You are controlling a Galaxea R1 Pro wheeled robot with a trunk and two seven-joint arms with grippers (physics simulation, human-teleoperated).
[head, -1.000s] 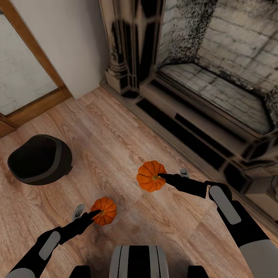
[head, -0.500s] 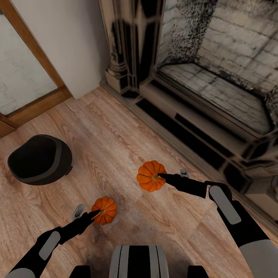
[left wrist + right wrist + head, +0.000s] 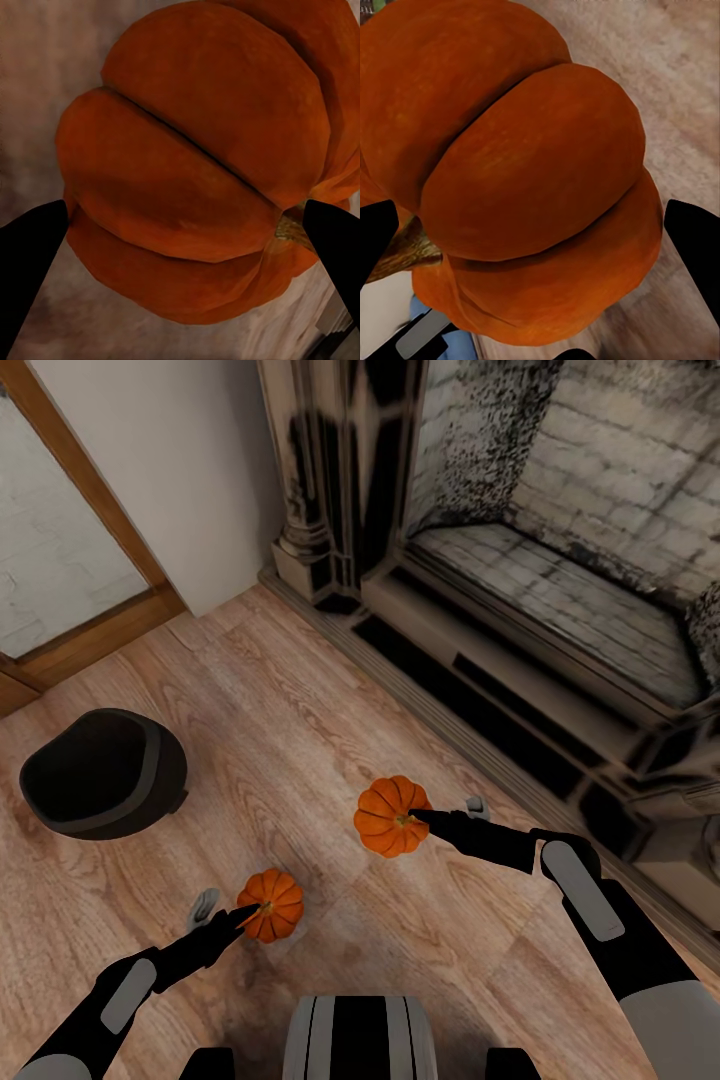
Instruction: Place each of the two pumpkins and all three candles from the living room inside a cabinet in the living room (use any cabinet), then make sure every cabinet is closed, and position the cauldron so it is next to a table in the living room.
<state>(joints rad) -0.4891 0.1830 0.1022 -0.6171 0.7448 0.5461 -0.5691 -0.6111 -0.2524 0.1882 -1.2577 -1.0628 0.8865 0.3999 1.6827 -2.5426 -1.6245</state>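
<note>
Two orange ribbed pumpkins are held above the wood floor. My left gripper (image 3: 232, 912) holds the nearer pumpkin (image 3: 272, 905), one dark fingertip above its stem. In the left wrist view that pumpkin (image 3: 195, 172) spans the gap between the spread fingers (image 3: 30, 262). My right gripper (image 3: 446, 812) holds the farther pumpkin (image 3: 388, 816), which looms between its fingers (image 3: 694, 240) as a close orange mass (image 3: 525, 172). The black cauldron (image 3: 102, 772) sits on the floor at the left, apart from both arms. Candles, cabinet and table are out of view.
A dark fireplace surround with a stone hearth (image 3: 560, 600) runs along the right. A white wall (image 3: 190, 470) and a wood-framed glass door (image 3: 60, 570) close the back left. My trunk (image 3: 358, 1038) is at the bottom edge.
</note>
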